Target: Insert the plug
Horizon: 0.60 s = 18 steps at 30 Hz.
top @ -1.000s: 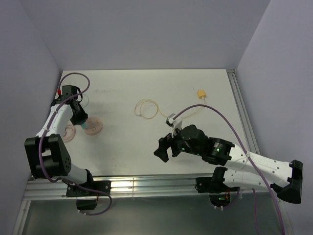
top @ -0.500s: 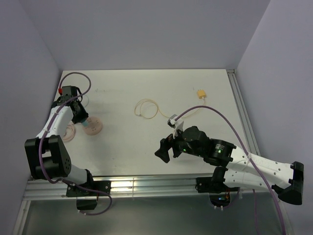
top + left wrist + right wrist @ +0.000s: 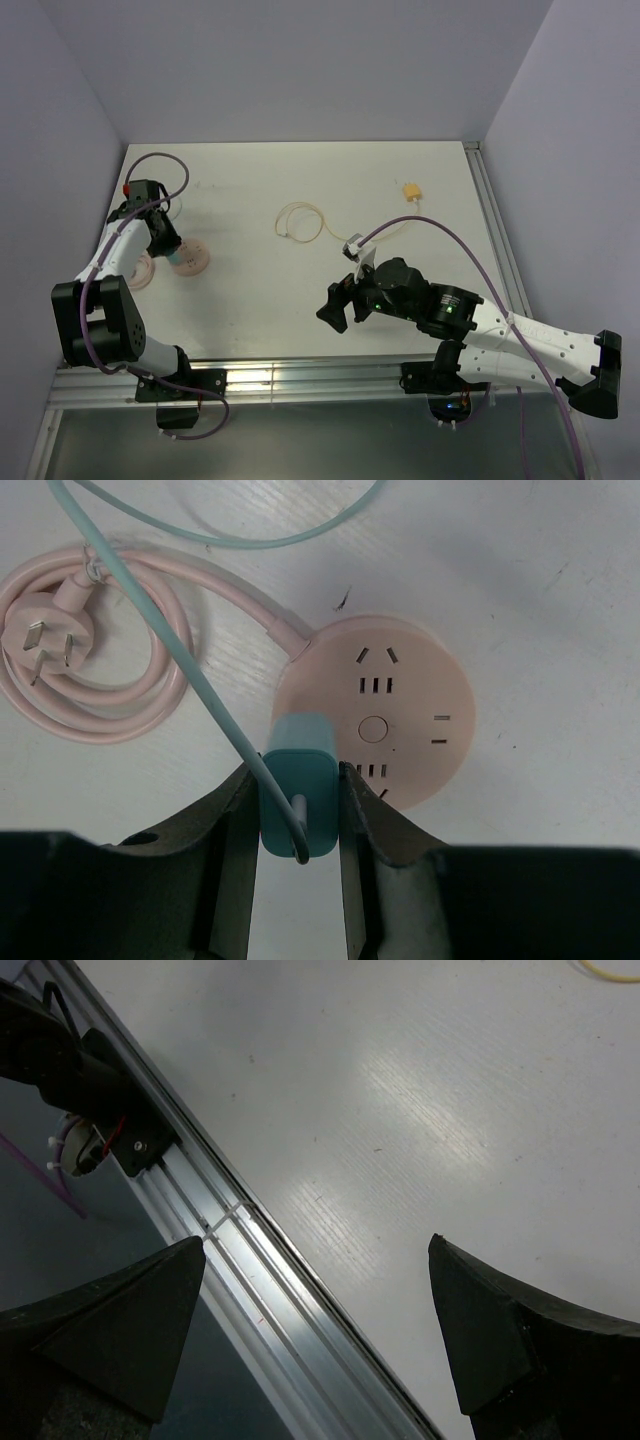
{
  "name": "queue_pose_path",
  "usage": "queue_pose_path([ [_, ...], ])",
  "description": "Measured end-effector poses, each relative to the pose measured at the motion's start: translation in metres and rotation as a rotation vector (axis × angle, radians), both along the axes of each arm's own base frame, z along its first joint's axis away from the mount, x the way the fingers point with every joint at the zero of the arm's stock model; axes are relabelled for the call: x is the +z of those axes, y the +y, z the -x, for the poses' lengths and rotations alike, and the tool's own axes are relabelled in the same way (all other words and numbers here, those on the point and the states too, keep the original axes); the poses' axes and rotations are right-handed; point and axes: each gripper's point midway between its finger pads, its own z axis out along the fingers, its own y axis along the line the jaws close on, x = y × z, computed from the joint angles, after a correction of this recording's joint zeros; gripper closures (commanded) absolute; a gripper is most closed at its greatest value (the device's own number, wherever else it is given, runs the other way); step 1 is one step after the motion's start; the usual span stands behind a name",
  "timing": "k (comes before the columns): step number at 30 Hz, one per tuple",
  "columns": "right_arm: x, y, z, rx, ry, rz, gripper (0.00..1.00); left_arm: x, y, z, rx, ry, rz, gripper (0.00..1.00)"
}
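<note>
My left gripper (image 3: 298, 810) is shut on a teal plug adapter (image 3: 298, 792) with a pale teal cable (image 3: 170, 630). The adapter stands over the near-left edge of a round pink power socket (image 3: 395, 705); I cannot tell whether its prongs are in. In the top view the left gripper (image 3: 172, 250) sits at the socket (image 3: 192, 258) at the table's left. My right gripper (image 3: 335, 305) is open and empty, over the near edge of the table; its fingertips (image 3: 150, 1310) frame bare table and rail.
The socket's own pink cord and three-pin plug (image 3: 45, 640) lie coiled to its left. A thin yellow cable loop (image 3: 300, 222) lies mid-table and a yellow connector (image 3: 410, 191) toward the back right. An aluminium rail (image 3: 250, 1290) runs along the near edge.
The left arm has shifted slightly over the socket with the adapter held. The right arm has barely moved.
</note>
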Motion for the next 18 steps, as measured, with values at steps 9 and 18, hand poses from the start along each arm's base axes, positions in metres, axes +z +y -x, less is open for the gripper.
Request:
queue_pose_path([
  [9, 0.0004, 0.0001, 0.0, 0.001, -0.001, -0.001, 0.01, -0.0048, 0.0018, -0.001, -0.03, 0.002, -0.018, 1.0],
  [18, -0.0011, -0.0005, 0.0003, 0.002, -0.004, -0.002, 0.01, -0.0094, 0.0025, -0.0043, -0.05, -0.009, -0.029, 1.0],
])
